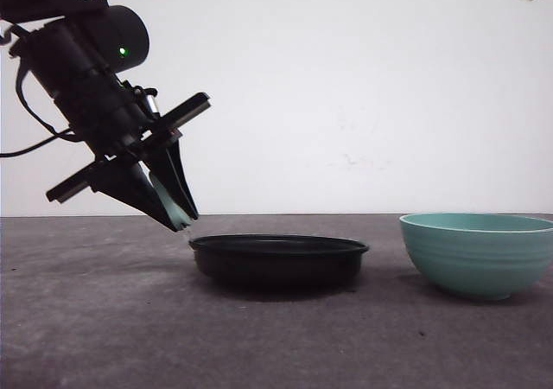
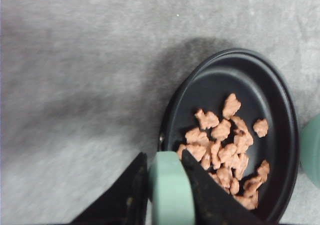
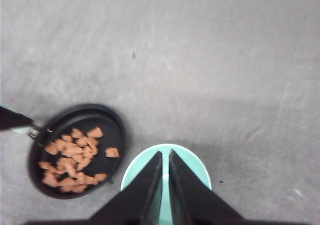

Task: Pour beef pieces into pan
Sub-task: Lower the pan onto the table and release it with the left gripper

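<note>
The beef (image 2: 225, 140) already lies in the pan (image 2: 272, 85), beside the bowl (image 1: 478, 252), so pouring looks done. The left gripper (image 2: 167, 190) clamps the handle (image 2: 170, 195); the right gripper (image 3: 165, 185) hangs nearly closed, empty.

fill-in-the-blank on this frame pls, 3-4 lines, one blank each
1. The beef pieces lie in the black ____.
2. The left gripper is shut on the pan's ____.
3. The right gripper hangs above the teal ____.
4. The bowl stands on the pan's ____ side in the front view.

Missing words: pan; handle; bowl; right
</note>
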Controlling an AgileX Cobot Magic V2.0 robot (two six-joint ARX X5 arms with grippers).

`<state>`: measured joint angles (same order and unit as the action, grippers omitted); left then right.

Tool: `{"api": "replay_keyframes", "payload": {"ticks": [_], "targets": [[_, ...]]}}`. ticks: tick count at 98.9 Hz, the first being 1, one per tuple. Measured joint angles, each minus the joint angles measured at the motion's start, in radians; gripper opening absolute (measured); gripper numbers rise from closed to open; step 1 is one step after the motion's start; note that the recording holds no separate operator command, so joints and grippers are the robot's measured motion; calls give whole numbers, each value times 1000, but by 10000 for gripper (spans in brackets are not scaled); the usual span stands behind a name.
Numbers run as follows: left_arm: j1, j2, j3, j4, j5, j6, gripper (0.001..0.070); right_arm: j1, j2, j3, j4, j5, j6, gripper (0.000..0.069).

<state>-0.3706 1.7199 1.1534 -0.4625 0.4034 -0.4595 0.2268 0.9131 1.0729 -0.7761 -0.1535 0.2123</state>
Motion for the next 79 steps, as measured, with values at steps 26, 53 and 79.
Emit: {"api": "replay_keyframes", "payload": {"ticks": [26,53,79], "targets": [[-26,13,3,26,-1,-8,99,-3,-7,0,-79,1,-16,15],[-14,10,3,-31,-9,-24,495,-3,-7,0,-71,1,-26,15],[-3,-169,3,-21,-80,-18,554,-3,-7,0,-5,24,-94,15]]}}
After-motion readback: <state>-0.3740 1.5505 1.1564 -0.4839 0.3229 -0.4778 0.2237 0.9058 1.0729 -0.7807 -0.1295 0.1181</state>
